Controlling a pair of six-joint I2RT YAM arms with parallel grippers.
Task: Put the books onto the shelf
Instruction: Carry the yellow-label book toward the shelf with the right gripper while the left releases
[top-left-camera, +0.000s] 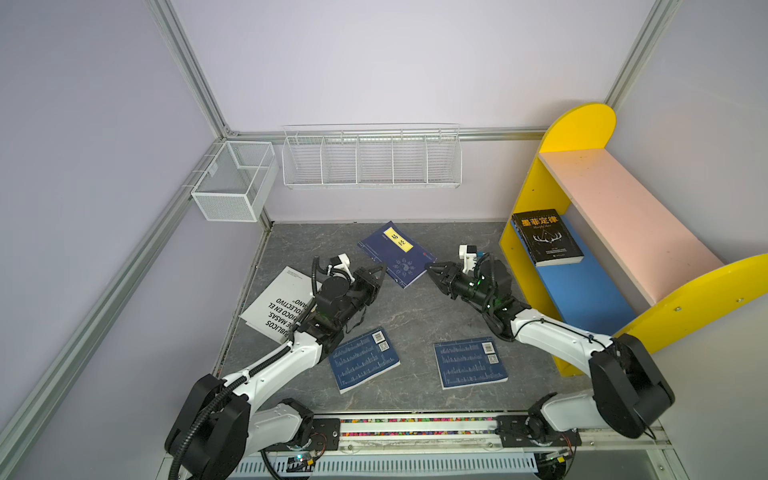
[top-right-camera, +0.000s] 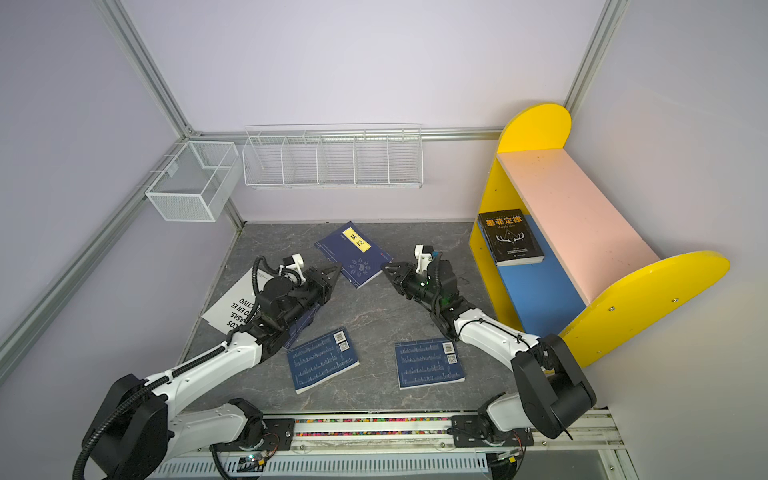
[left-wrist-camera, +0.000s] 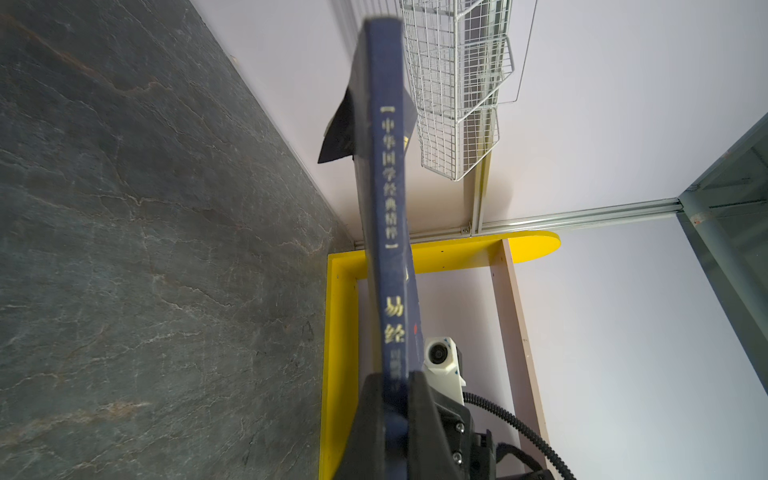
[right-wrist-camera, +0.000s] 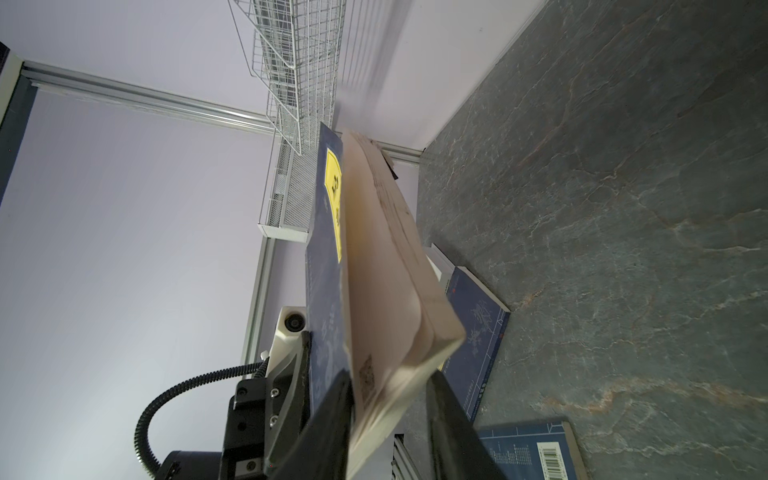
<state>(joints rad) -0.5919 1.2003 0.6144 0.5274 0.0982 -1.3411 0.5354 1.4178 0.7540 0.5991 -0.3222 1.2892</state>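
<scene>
A navy-blue book (top-left-camera: 395, 253) with a yellow title label hangs tilted above the table between both grippers. My left gripper (top-left-camera: 379, 274) is shut on its spine corner (left-wrist-camera: 388, 187). At the opposite corner my right gripper (top-left-camera: 431, 269) is part open around the page edge (right-wrist-camera: 374, 270), a finger on each side. Two more navy books (top-left-camera: 363, 359) (top-left-camera: 469, 363) lie barcode-up near the front. A white book (top-left-camera: 274, 307) lies partly under my left arm. The shelf (top-left-camera: 623, 208) stands at the right, and a black book (top-left-camera: 546, 237) lies on its blue lower board.
A white wire divided rack (top-left-camera: 372, 160) hangs on the back wall, with a white mesh basket (top-left-camera: 232, 183) at the back left corner. The shelf's yellow side panel (top-left-camera: 685, 299) stands close beside my right arm.
</scene>
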